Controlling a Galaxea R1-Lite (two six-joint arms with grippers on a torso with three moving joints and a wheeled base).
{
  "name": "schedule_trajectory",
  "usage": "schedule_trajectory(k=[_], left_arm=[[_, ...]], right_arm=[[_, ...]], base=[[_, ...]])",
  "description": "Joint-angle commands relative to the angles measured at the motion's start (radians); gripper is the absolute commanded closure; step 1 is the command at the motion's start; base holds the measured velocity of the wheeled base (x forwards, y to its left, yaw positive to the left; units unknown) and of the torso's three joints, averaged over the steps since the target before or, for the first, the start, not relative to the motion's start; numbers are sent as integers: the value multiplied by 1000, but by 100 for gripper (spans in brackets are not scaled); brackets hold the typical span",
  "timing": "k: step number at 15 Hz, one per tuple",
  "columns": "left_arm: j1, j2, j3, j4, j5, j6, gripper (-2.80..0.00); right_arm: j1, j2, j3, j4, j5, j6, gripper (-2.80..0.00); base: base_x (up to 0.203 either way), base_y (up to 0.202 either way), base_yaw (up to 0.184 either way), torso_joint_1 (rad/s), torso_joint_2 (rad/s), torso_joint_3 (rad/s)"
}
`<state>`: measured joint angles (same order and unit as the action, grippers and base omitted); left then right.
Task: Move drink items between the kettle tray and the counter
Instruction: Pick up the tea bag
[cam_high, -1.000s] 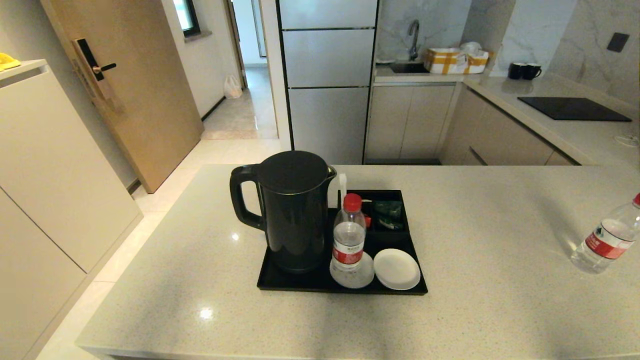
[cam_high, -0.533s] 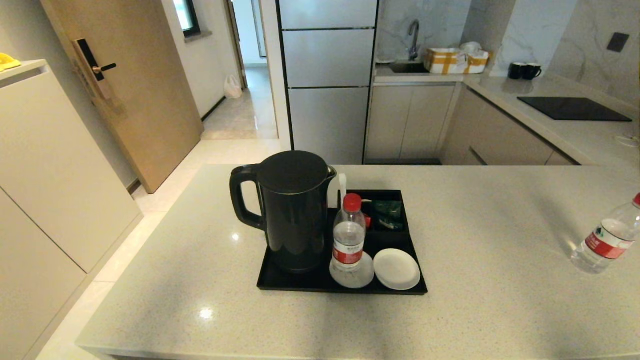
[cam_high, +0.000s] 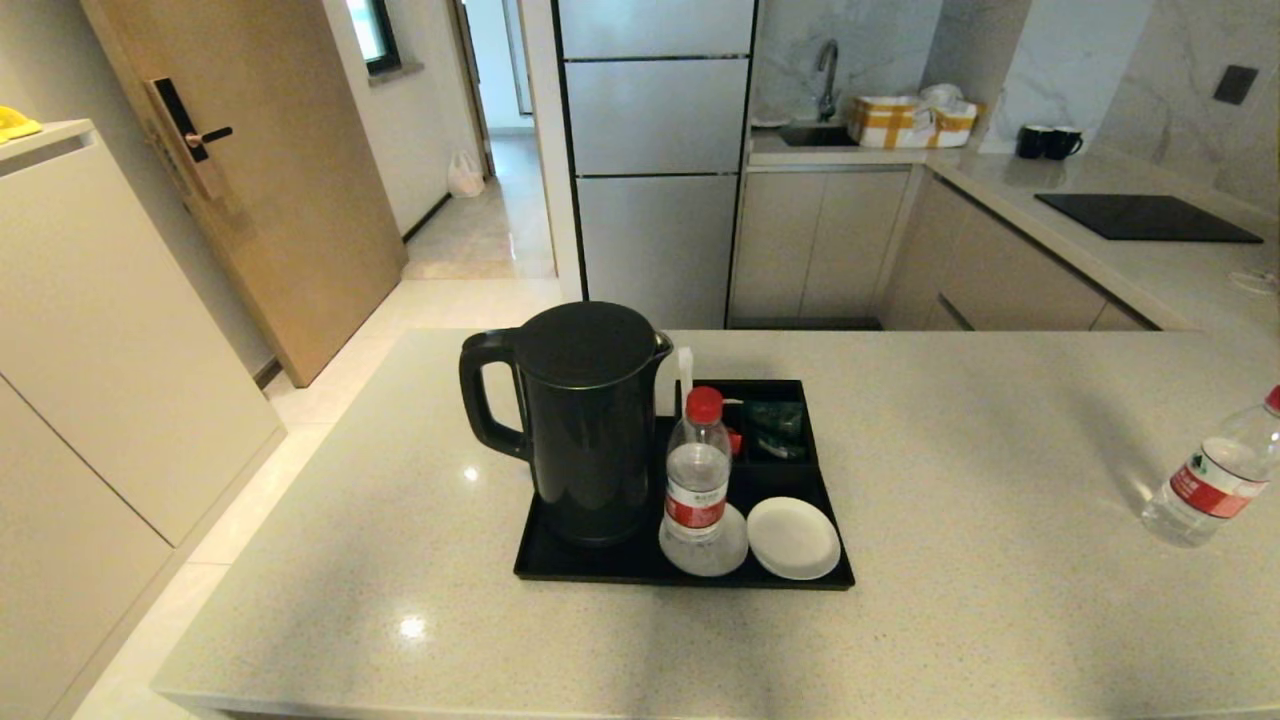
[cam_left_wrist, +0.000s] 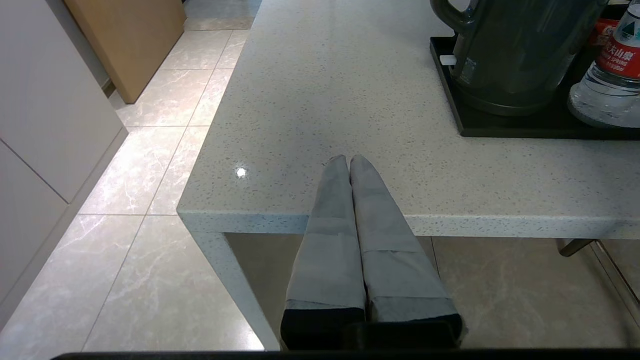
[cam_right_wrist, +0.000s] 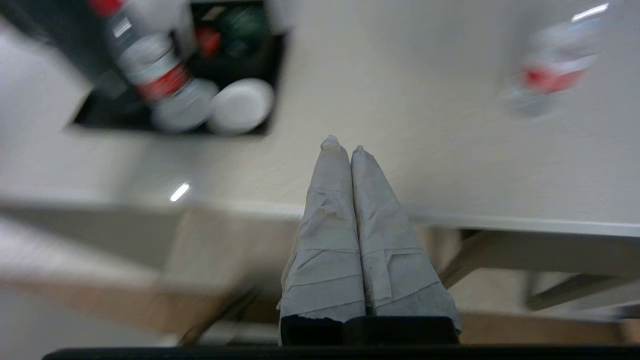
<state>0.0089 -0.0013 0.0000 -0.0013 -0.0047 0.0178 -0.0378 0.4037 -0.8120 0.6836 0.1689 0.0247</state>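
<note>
Hanging off the near edge of the counter (cam_high: 950, 480), the left gripper (cam_left_wrist: 349, 159) has its two grey fingers pressed flat together with nothing between them, their tips over the front strip of the stone. The right gripper (cam_right_wrist: 341, 146) is closed the same way, padded fingers touching and empty, also at the near edge. Neither arm shows in the head view.

Beyond the left gripper, the kettle tray (cam_high: 560, 570) sits on the middle of the counter. The tall black kettle (cam_high: 585, 425) stands upright on the tray's left part, handle pointing left. Just to its right, a water bottle (cam_high: 697, 470) with red cap and red label stands upright on a round white coaster (cam_high: 725, 560) at the tray's front. A second white coaster (cam_high: 794, 538) lies beside it in the front right corner, touching or nearly touching the first. In the divided compartments at the tray's far end, the dark green sachet (cam_high: 777, 422) lies in the right-hand cell, and something small and red shows in the cell next to it, half hidden behind the bottle.

Well apart from the tray, a second bottle (cam_high: 1215, 478) with the same red label stands on the counter at the far right, cut by the frame's edge
</note>
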Motion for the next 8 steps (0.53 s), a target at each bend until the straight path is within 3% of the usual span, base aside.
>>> schedule_trajectory(k=[1, 5, 8], left_arm=[[0, 1, 2, 0, 0, -1, 0], [0, 1, 2, 0, 0, 0, 0], [0, 1, 2, 0, 0, 0, 0]], right_arm=[[6, 158, -7, -6, 48, 3, 0], [14, 425, -13, -120, 190, 8, 0], [67, 639, -11, -278, 232, 57, 0]], base=[[0, 0, 0, 0, 0, 0], [0, 0, 0, 0, 0, 0], [0, 0, 0, 0, 0, 0]])
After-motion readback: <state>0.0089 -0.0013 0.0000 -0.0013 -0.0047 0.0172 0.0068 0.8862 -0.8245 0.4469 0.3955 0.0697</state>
